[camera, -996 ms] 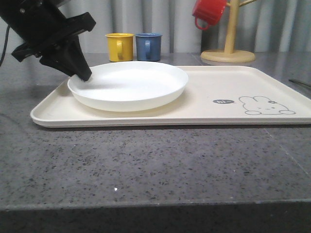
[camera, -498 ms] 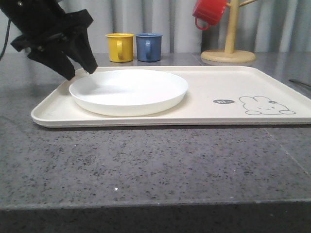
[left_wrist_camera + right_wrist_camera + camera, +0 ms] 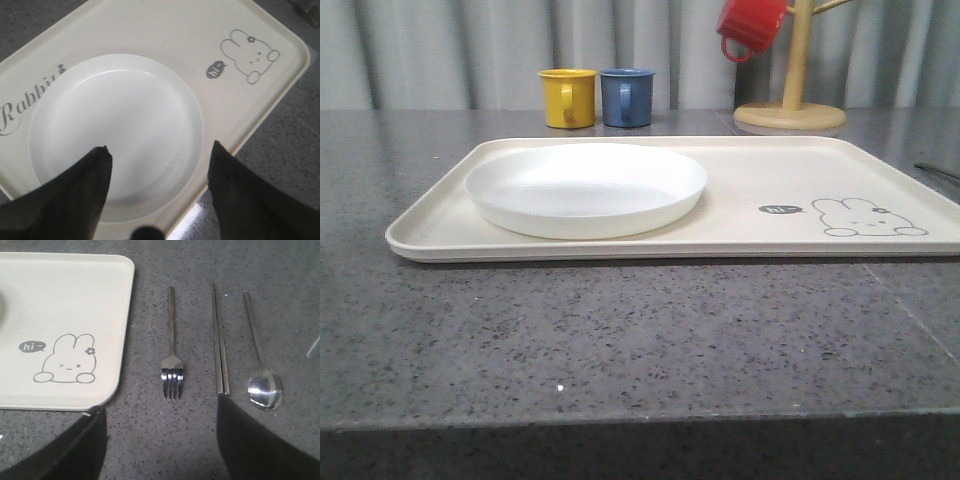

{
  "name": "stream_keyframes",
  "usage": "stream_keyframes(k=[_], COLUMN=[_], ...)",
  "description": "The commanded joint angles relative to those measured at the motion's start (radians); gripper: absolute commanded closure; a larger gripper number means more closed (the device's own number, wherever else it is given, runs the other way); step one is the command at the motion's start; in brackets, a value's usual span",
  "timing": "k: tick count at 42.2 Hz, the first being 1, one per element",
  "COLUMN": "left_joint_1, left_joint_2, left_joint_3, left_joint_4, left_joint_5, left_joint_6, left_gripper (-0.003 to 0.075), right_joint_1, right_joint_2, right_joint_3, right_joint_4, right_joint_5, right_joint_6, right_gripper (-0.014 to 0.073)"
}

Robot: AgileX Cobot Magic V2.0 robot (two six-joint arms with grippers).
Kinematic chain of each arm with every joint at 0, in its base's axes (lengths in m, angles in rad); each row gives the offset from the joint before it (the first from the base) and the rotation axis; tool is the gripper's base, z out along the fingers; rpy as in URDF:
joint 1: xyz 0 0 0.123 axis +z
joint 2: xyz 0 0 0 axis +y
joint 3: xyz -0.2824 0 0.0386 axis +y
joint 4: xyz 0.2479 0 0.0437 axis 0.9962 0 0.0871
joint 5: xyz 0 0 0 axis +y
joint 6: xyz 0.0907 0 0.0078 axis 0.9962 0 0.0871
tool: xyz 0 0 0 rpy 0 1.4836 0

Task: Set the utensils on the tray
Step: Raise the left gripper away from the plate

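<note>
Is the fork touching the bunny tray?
Apart. In the right wrist view, bare grey countertop shows between the fork and the tray rim along the fork's whole length.

Tray (image 3: 880,175): cream, rectangular, rounded corners, low rim, rabbit drawing and "Rabbit" script, flat on the grey counter beneath my left wrist. Utensils, shiny silver, lying parallel on the counter just beside the tray's rabbit end: fork (image 3: 172,357) nearest it, then the pair of chopsticks (image 3: 219,340), then the oval-bowled spoon (image 3: 261,365).
</note>
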State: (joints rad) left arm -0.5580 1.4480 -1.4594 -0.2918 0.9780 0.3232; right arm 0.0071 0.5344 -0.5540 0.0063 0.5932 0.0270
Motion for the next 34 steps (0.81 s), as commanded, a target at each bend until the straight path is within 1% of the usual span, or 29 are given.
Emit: stream_keyframes(k=[1,5,9,13,22,28,34], left_joint_1=[-0.073,-0.137,-0.184,-0.196,-0.196,-0.196,-0.196], left_joint_2=[-0.107,-0.185,-0.275,-0.365,-0.544,-0.611,-0.631], left_joint_3=[0.023,0.109,0.216,0.311,0.448,0.474,0.476], left_joint_4=[0.105,0.194,0.232,0.23,0.23,0.23,0.23], left_joint_5=[-0.091,-0.15,-0.211,-0.24,-0.24,-0.245,-0.25], left_joint_6=[-0.1,-0.168,-0.175,-0.176,-0.176,-0.176,-0.176], left_gripper=[0.03,0.03,0.03,0.03,0.03,0.03,0.03], right_joint_1=[-0.006,-0.006,-0.006,-0.006,-0.006,-0.006,-0.006], right_joint_2=[0.009,0.009,0.009,0.009,0.017,0.088,0.217], right_joint_3=[-0.028,-0.028,-0.028,-0.028,-0.035,-0.124,-0.271], right_joint_4=[-0.013,-0.013,-0.013,-0.006,0.005,0.005,0.003], right_joint_5=[-0.066,-0.066,-0.066,-0.069,-0.053,0.064,0.17], right_joint_6=[-0.003,-0.003,-0.003,-0.003,-0.003,-0.003,-0.007], right_gripper=[0.0095,0.0095,0.0095,0.0094,0.0094,0.0094,0.0094])
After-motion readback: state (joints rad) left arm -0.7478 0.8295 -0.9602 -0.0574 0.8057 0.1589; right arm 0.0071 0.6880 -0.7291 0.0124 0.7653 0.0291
